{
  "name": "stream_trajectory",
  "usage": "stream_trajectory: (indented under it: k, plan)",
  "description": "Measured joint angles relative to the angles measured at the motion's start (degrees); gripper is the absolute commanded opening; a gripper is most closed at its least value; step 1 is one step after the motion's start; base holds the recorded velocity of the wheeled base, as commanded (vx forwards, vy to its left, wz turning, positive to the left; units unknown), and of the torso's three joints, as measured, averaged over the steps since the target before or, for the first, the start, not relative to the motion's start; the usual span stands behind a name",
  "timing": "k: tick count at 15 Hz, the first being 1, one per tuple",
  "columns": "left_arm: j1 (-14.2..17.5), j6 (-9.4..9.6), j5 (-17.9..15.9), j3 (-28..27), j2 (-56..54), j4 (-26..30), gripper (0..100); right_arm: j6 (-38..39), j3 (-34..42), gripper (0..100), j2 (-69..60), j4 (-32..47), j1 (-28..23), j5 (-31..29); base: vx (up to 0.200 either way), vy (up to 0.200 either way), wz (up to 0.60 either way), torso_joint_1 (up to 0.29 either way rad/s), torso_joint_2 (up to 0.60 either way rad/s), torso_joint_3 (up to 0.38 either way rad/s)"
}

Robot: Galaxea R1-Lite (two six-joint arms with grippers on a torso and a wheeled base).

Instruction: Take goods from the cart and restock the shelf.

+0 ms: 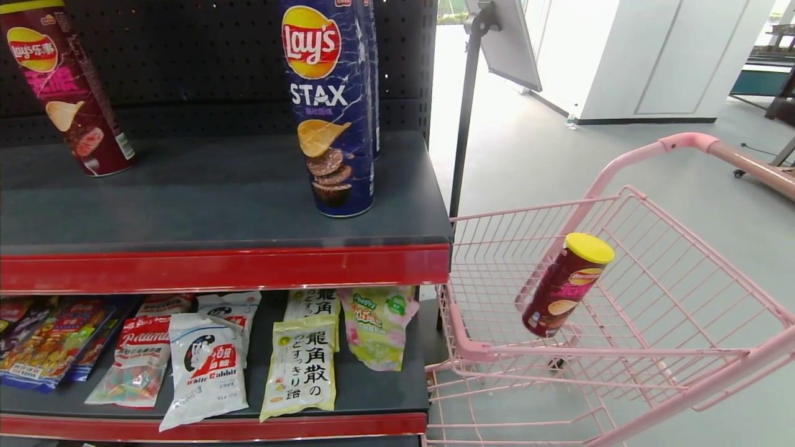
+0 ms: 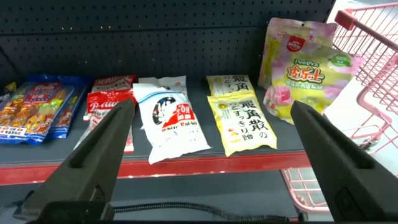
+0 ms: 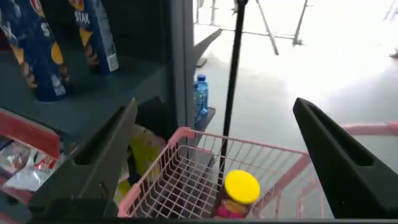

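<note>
Your left claw (image 2: 212,106): wide open, holding nothing, facing the snack bags (image 2: 171,118).
Your right claw (image 3: 216,102): wide open, holding nothing.
Chip can (image 1: 566,285): leaning inside the pink cart (image 1: 621,354), beside the shelf (image 1: 217,186).

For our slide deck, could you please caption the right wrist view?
Right gripper, open, aimed at the yellow-lidded can in the pink cart beside the shelf.

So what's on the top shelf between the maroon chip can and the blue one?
Nothing: in the head view the shelf board is bare between the maroon can and the blue can.
</note>
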Motion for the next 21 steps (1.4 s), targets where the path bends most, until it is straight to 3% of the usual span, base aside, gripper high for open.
stream_trajectory:
  k: [2, 3, 5, 8, 13, 21]
  plan:
    - [0.00, 0.00, -0.02, 0.00, 0.00, 0.00, 100, -8.79, -1.76, 100, 11.70, -3.66, -5.40, 19.52, 0.000, 0.000, 0.00, 0.000, 0.00, 0.000]
    - [0.00, 0.00, 0.00, 0.00, 0.00, 0.00, 100, -14.15, -2.04, 100, 17.19, -4.33, -8.44, 26.42, 0.000, 0.000, 0.00, 0.000, 0.00, 0.000]
    - [0.00, 0.02, 0.00, 0.00, 0.00, 0.02, 100, -21.52, -2.56, 100, 25.73, -4.73, -12.81, 31.26, 0.000, 0.000, 0.00, 0.000, 0.00, 0.000]
    - [0.02, 0.00, 0.00, 0.00, 0.00, 0.00, 100, -28.01, -3.50, 100, 35.26, -4.79, -16.88, 32.63, 0.000, 0.000, 0.00, 0.000, 0.00, 0.000]
    - [0.05, 0.00, 0.00, 0.00, 0.02, 0.00, 100, -32.44, -6.69, 100, 46.41, -4.73, -18.41, 32.79, 0.000, 0.000, 0.00, 0.000, 0.00, 0.000]
    - [0.00, -0.02, 0.00, 0.00, 0.00, 0.00, 100, -34.57, -6.19, 100, 50.43, -4.60, -19.24, 34.00, 0.000, 0.000, 0.00, 0.000, 0.00, 0.000]
